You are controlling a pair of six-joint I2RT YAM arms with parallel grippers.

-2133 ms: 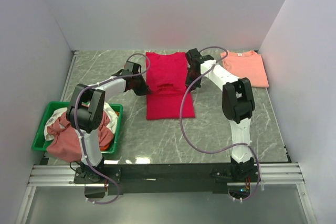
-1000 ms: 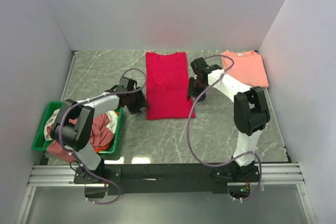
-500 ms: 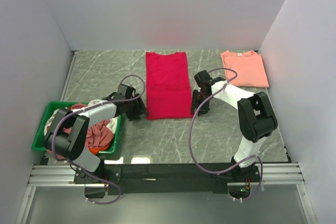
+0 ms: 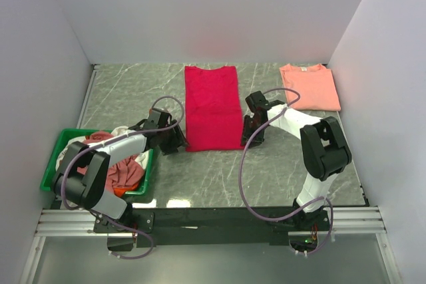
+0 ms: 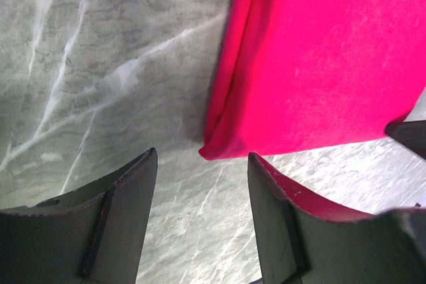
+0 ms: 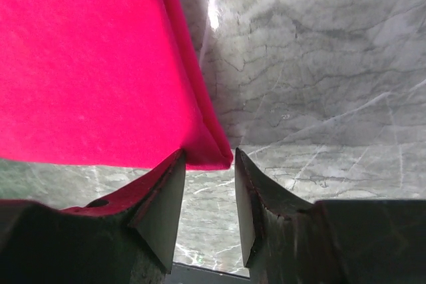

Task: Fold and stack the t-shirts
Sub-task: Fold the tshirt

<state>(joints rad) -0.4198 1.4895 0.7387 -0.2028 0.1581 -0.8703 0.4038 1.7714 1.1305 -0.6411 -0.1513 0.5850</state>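
At lower left, a green plastic tray (image 4: pixel 48 175) holds a heap of unfolded cloth tees (image 4: pixel 124 172) in dusty rose, white and orange. Just right of it, the left gripper (image 4: pixel 177 142) has dropped from the middle of the bright crimson-red t-shirt (image 4: pixel 212 108) to its near left corner. Its fingers (image 5: pixel 126 194) stand apart, holding nothing, with the folded corner just ahead of the gap. The crimson shirt, rumpled across its middle two seconds ago, now lies flat as a long strip in the middle of the grey marble worktop (image 4: pixel 123 91). At its near right corner the right gripper (image 4: pixel 250 136) has come down likewise. Its fingers (image 6: pixel 163 194) are apart but set closer than the left's, and the cloth corner pokes between their tips, not yet pinched. A folded salmon-pink t-shirt (image 4: pixel 310 88) rests at upper right. To my eye the lengthwise fold is done, and both arms look set to lift the near hem for the crosswise fold.
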